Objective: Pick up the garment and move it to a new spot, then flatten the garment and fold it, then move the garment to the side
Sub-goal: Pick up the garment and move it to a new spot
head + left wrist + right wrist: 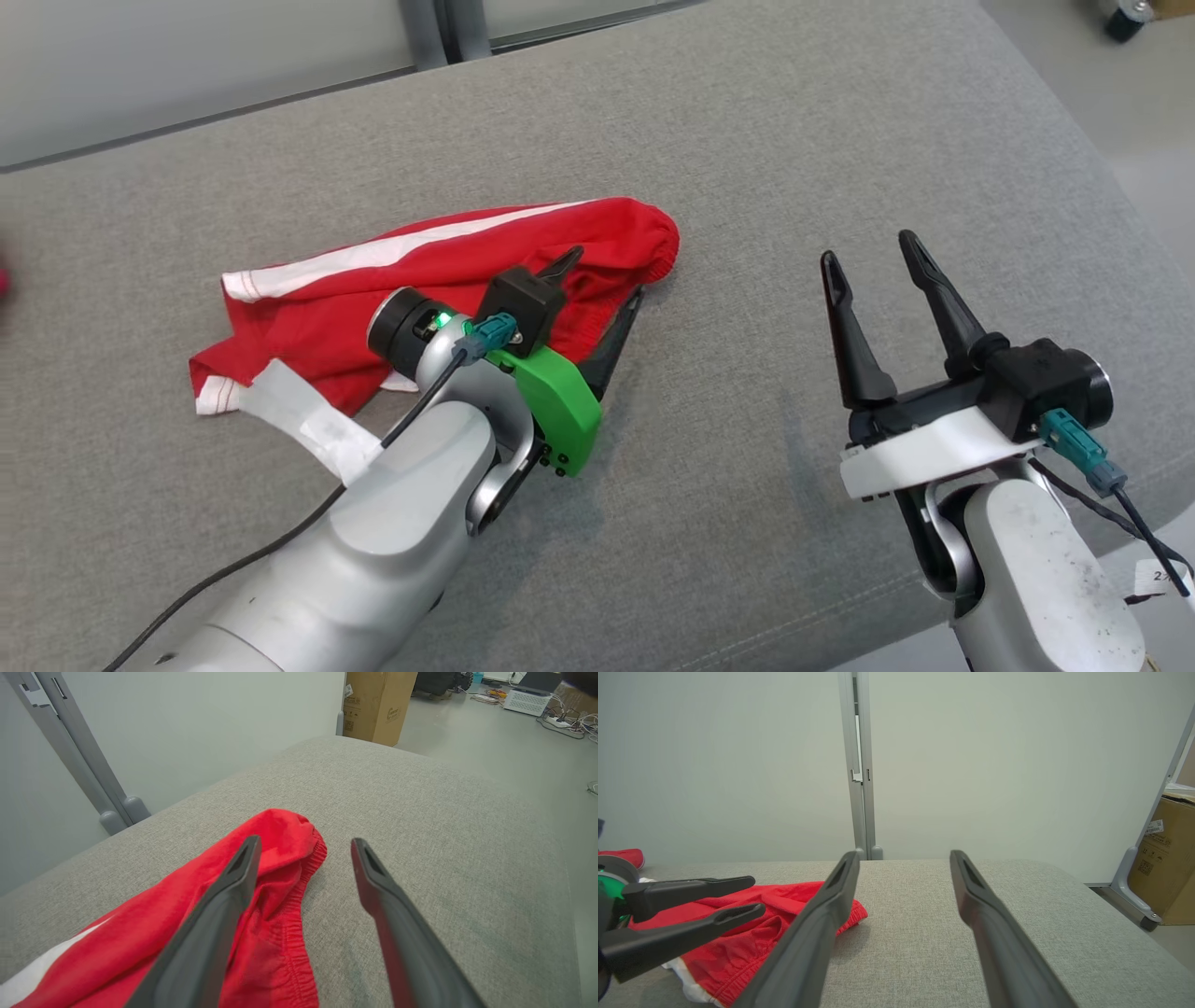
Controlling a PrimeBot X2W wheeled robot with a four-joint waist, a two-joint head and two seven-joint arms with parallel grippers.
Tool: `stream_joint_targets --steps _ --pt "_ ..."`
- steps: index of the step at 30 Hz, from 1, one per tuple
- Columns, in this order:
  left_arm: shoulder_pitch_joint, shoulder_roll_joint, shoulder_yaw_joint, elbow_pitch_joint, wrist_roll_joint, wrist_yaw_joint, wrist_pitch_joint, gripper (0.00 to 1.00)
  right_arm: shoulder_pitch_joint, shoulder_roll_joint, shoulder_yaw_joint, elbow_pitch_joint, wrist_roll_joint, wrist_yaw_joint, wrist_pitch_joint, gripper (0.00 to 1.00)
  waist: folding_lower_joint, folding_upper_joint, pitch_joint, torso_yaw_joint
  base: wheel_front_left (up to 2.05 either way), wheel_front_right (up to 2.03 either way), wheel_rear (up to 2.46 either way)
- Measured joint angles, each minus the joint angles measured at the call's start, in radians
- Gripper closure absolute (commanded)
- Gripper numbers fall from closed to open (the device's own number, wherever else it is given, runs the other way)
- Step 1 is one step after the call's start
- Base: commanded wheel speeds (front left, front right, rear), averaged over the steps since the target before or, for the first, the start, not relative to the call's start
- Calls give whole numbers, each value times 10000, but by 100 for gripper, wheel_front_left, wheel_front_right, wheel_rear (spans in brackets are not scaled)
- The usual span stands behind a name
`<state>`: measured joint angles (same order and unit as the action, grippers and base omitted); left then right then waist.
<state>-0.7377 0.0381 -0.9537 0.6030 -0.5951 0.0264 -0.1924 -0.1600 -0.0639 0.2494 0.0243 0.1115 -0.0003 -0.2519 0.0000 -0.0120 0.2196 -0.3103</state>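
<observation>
Red, soft, white-striped fabric garment (pixel 448 271), crumpled on the grey woven cushion (pixel 747 168). Looks light and limp, likely sags when lifted; best pinched at the gathered elastic waistband (pixel 299 914). Left gripper (pixel 306 843) spread wide over that edge, empty; right gripper (pixel 868 250) wide too, well apart.

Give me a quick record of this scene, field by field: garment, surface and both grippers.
garment: red shorts with white stripe, lying rumpled, not flattened
surface: grey cushion
left gripper: open, at the shorts' elastic waistband, holding nothing
right gripper: open, above bare cushion, apart from the shorts
beyond: cardboard box on the floor
</observation>
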Motion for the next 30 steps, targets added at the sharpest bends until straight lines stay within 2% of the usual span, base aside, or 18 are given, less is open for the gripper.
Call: stream_joint_targets --steps 5,9,18,30 --pt "163 -4 265 257 -2 117 -330 0 99 -167 -13 468 13 182 0 0 0 0 -272 632 0 0 0" --pt "842 2 746 345 -247 313 -489 0 360 -203 73 842 46 270 0 0 0 0 -504 1107 0 0 0" --pt "2149 117 1139 591 -499 548 -554 0 872 -186 468 1971 217 619 0 0 0 0 -1104 2215 0 0 0" --pt "2419 150 1747 -431 -161 721 -564 0 1060 -125 721 3756 337 809 6 0 0 0 -1485 3607 0 0 0"
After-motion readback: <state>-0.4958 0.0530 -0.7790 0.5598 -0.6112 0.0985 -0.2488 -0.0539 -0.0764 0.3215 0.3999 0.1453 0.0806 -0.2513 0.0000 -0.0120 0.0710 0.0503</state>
